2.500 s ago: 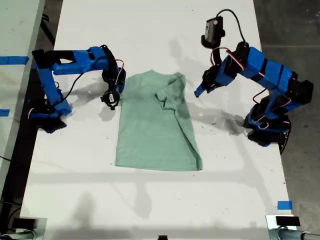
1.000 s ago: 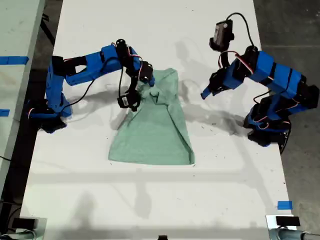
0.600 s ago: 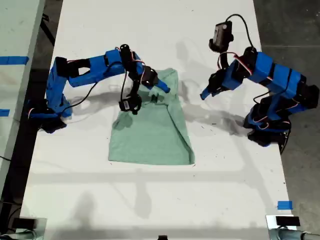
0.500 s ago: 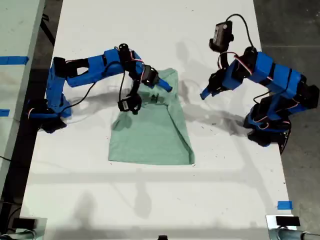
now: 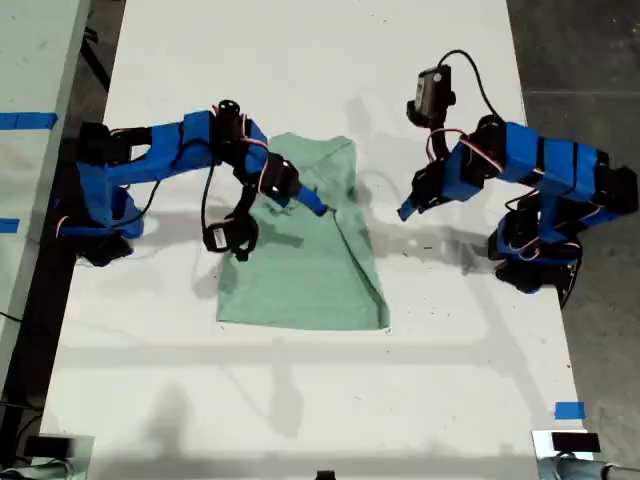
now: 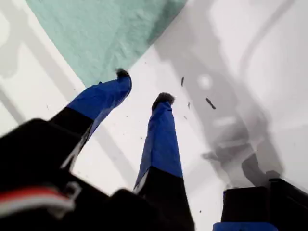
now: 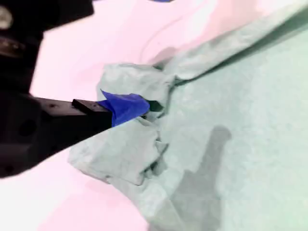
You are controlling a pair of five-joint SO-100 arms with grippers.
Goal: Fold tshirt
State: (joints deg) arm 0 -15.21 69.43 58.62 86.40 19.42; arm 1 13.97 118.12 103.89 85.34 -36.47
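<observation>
The pale mint-green tshirt (image 5: 310, 270) lies on the white table (image 5: 300, 400), its upper part rumpled and one side folded over. My second gripper (image 5: 312, 204) comes in from the exterior view's left and rests on the shirt's upper part. In the second wrist view, cloth of the tshirt (image 7: 240, 120) bunches around my second gripper (image 7: 151, 107), which is shut on it; only one blue finger shows. My first gripper (image 5: 404, 211) hangs open just off the shirt's edge on the exterior view's right. In its wrist view my first gripper (image 6: 143, 86) holds nothing, above bare table beside the tshirt (image 6: 101, 29).
A small piece of blue tape (image 5: 568, 410) sits near the table's front corner on the exterior view's right. A second surface with blue tape (image 5: 25, 121) runs along the exterior view's left. Dark floor (image 5: 580, 60) lies beyond the table's edge on the right.
The second arm reached onto the shirt and dragged its upper part; in the last half second it drew back toward the exterior view's left. The first arm lowered slightly.
</observation>
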